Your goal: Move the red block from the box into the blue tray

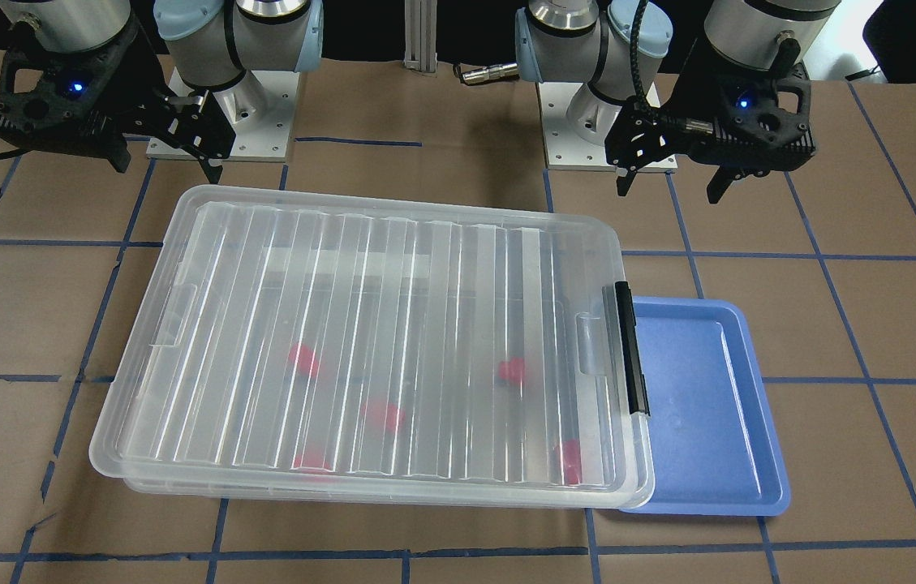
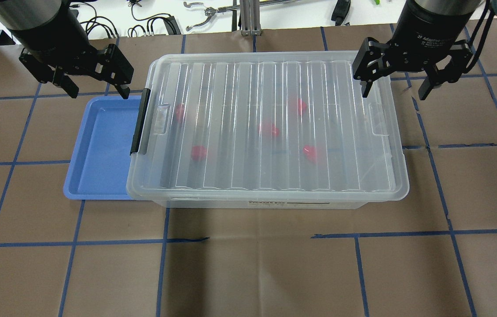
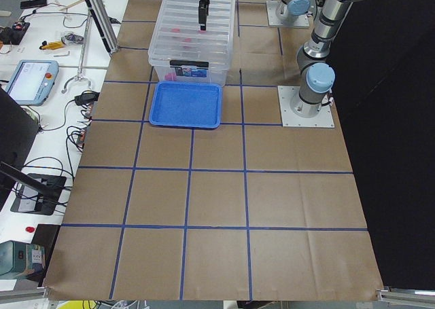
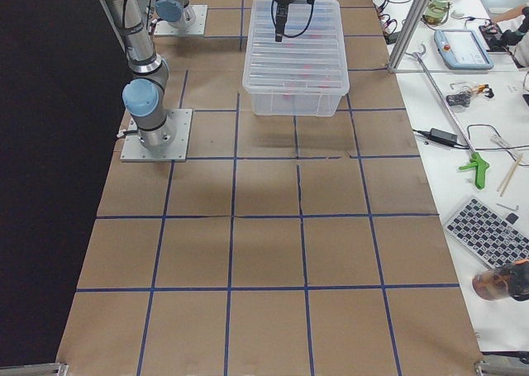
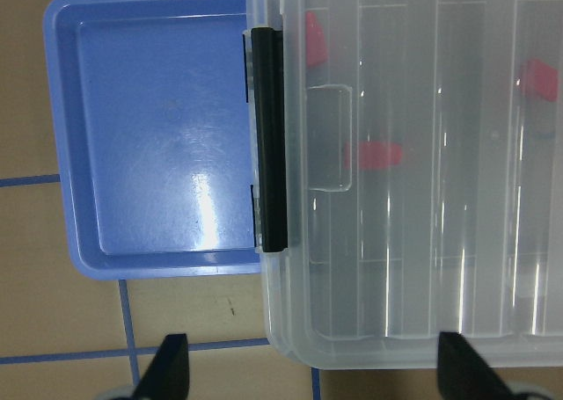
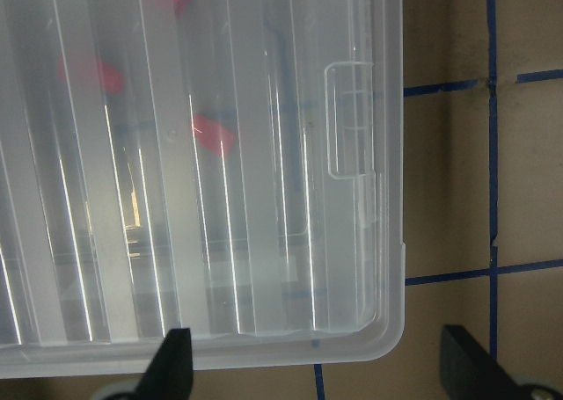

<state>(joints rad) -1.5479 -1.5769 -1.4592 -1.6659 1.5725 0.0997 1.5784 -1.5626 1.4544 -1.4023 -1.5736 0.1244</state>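
Observation:
The clear box (image 2: 239,88) sits closed at mid-table, its ribbed lid on and its black latch (image 2: 139,123) at the end by the blue tray (image 2: 98,149). Several red blocks, such as one near the middle (image 2: 269,130), lie inside under the lid. The tray is empty and partly tucked under the box rim. My left gripper (image 2: 97,90) is open and empty, above the tray's far edge by the latch (image 5: 268,136). My right gripper (image 2: 394,93) is open and empty, above the box's far left corner.
The brown table (image 2: 248,264) carries a grid of blue tape lines. The arm bases (image 1: 222,122) stand behind the box. Cables and tools lie on a white bench (image 2: 213,13) beyond the table's far edge.

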